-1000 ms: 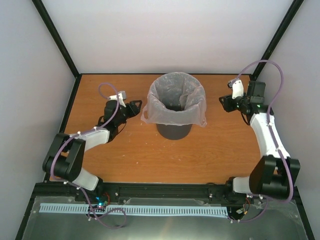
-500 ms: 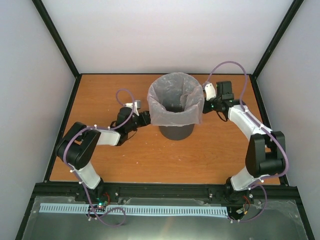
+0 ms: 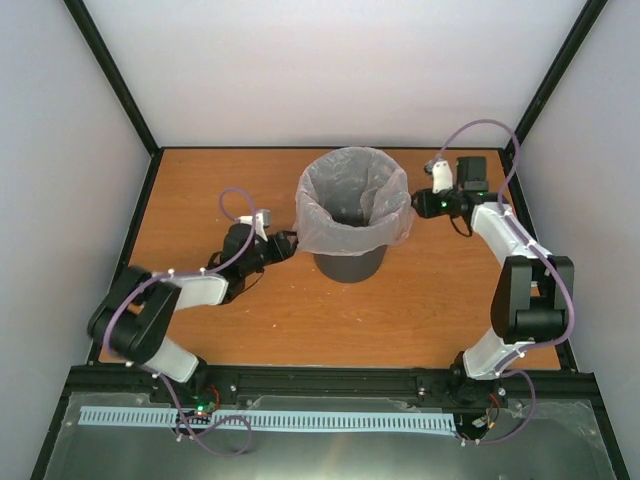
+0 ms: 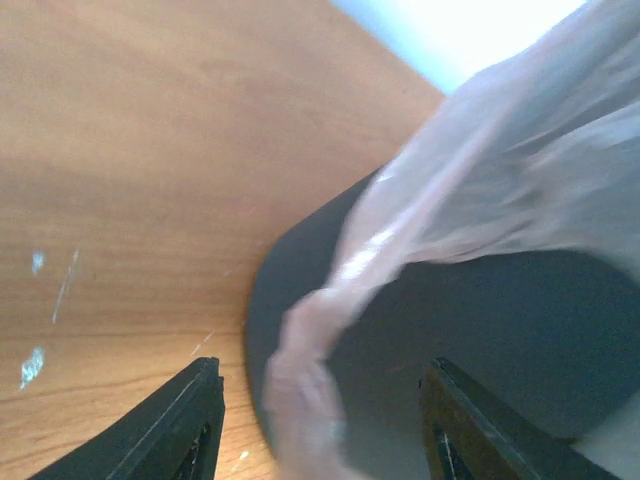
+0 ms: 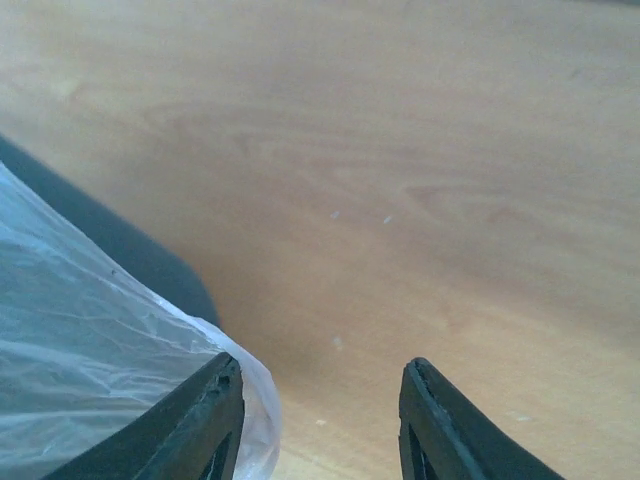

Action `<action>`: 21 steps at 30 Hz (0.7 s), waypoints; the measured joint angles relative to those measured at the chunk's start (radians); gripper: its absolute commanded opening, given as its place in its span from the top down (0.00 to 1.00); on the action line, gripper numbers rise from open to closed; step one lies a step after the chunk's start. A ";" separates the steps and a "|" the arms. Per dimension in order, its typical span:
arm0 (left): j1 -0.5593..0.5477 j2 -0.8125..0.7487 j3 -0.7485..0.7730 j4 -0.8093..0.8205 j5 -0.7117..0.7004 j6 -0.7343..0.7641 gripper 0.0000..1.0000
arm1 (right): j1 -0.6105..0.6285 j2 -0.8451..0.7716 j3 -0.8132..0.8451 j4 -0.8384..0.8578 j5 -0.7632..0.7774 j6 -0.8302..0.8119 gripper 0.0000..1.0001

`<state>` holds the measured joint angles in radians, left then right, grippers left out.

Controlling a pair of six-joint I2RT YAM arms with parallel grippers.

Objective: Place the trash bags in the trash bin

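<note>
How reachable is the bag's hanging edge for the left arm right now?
Probably yes: the left pincer is open beside the trash bin, and a hanging fold of the trash bag lies between its fingers, with nothing in the way.

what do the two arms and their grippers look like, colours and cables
The left arm and right arm have white shells between black joints, each trailed by a looping lilac cable. Left gripper and right gripper have plain black tapered fingers, with a small white block at each wrist.
</note>
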<state>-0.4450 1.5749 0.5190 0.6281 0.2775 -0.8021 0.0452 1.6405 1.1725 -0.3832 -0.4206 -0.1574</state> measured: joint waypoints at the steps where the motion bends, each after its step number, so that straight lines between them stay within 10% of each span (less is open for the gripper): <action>1: 0.001 -0.047 -0.001 -0.030 -0.010 0.004 0.43 | -0.023 -0.005 0.019 -0.009 -0.015 -0.004 0.56; 10: 0.015 -0.425 0.033 -0.332 -0.142 0.100 0.38 | -0.089 -0.011 0.163 -0.053 -0.097 -0.039 0.57; 21: 0.023 -0.491 0.328 -0.713 -0.105 0.301 0.44 | -0.035 0.200 0.349 -0.112 -0.195 -0.065 0.58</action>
<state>-0.4217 1.0836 0.8471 -0.0853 0.1730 -0.5014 0.0101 1.8400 1.5215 -0.4953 -0.6151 -0.2226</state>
